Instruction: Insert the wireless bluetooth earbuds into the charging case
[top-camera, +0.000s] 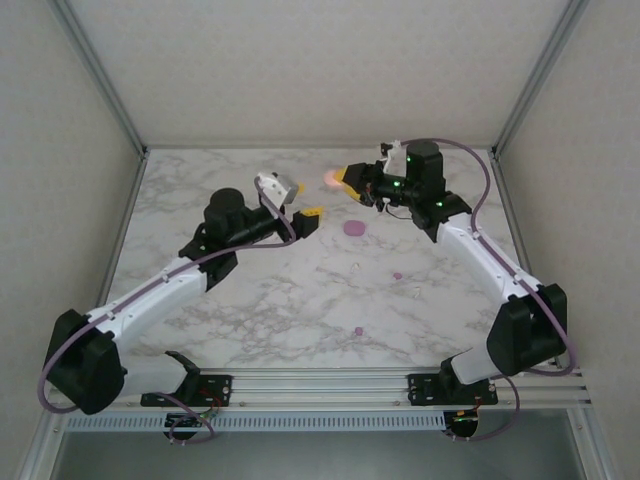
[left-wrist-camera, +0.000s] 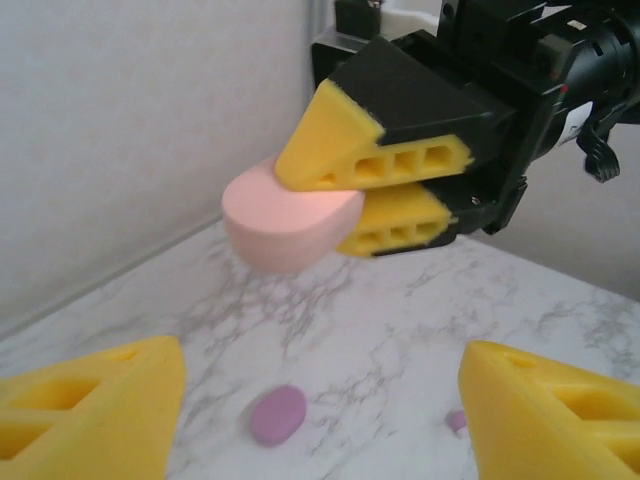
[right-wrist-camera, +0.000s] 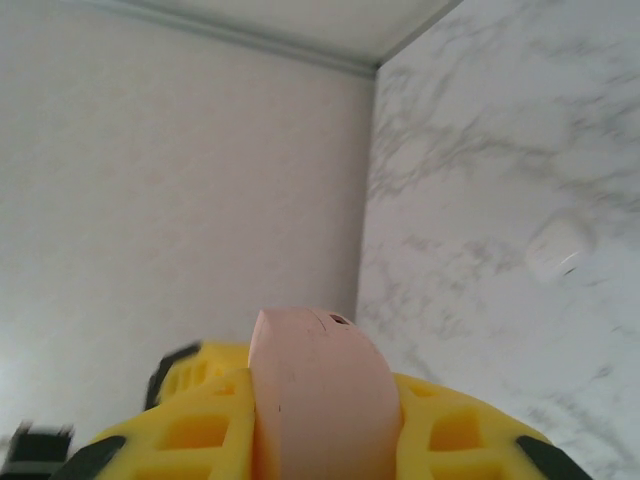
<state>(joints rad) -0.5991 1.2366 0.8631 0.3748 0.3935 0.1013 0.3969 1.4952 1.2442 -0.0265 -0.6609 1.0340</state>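
Holding pink case (left-wrist-camera: 285, 225) mid-frame, right gripper (left-wrist-camera: 320, 205) squeezed tight on it; left gripper (top-camera: 303, 200) gaped, empty. Next probably needed case opened.

Marbled white table (top-camera: 300, 300) — pale walls (top-camera: 300, 60) enclosing it.

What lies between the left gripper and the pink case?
In the top view, bare table separates the left gripper and the pink case.

My white, grey-veined marble-pattern desk (top-camera: 270, 300) is enclosed on three sides by pale, finely textured wall panels (top-camera: 300, 60). Grey metal corner posts (top-camera: 100, 75) join the panels. A slotted aluminium rail (top-camera: 320, 385) borders the near edge. Lighting is soft and even.
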